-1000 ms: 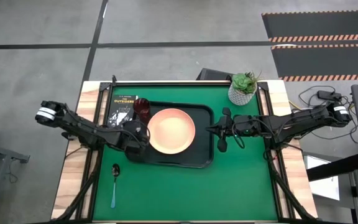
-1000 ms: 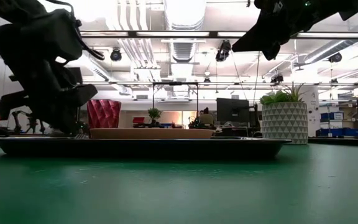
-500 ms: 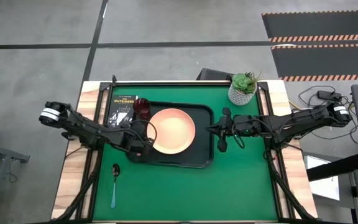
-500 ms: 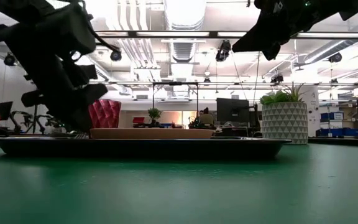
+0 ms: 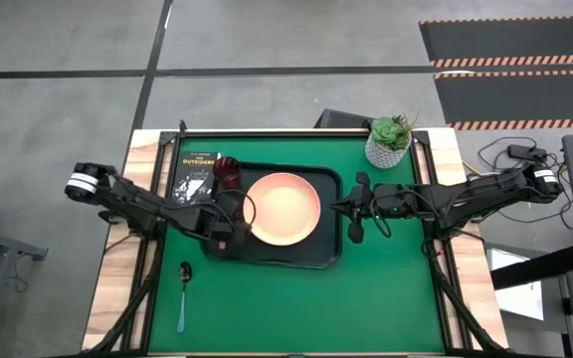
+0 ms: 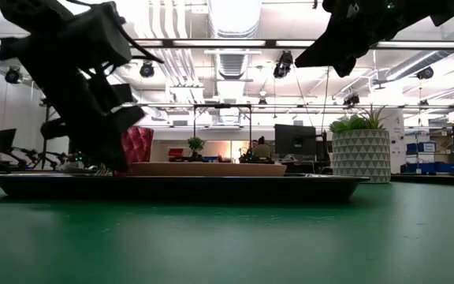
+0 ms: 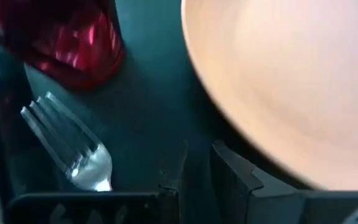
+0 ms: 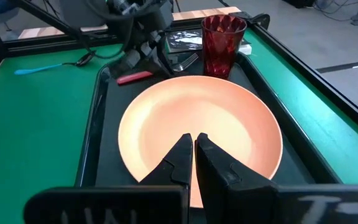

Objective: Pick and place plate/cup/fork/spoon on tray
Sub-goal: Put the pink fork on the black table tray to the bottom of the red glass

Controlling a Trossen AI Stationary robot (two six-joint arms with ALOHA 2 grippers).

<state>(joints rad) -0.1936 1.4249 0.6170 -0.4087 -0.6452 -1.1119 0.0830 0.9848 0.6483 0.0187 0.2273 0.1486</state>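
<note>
The black tray lies mid-table. On it are the peach-orange plate, the maroon cup at its far left corner, and the fork, tines toward the cup. The blue-handled spoon lies on the green table, near-left of the tray. My left gripper is low over the tray's left part, between fork and plate, its fingers a narrow gap apart and holding nothing. My right gripper is shut and empty, above the tray's right rim. My left gripper has the outer side of one finger against the plate's left rim. The fingers slant down from the table's left side. The plate lies flat on the tray.
A small black book lies by the tray's far left corner. A white pot with a green plant stands at the far right. The green table near the tray's front edge is bare except for the spoon.
My left gripper has gone toward the table's right edge, low over the tray. The plate has slid a little to the right on the tray, staying flat. The fork and cup have stayed where they were.
</note>
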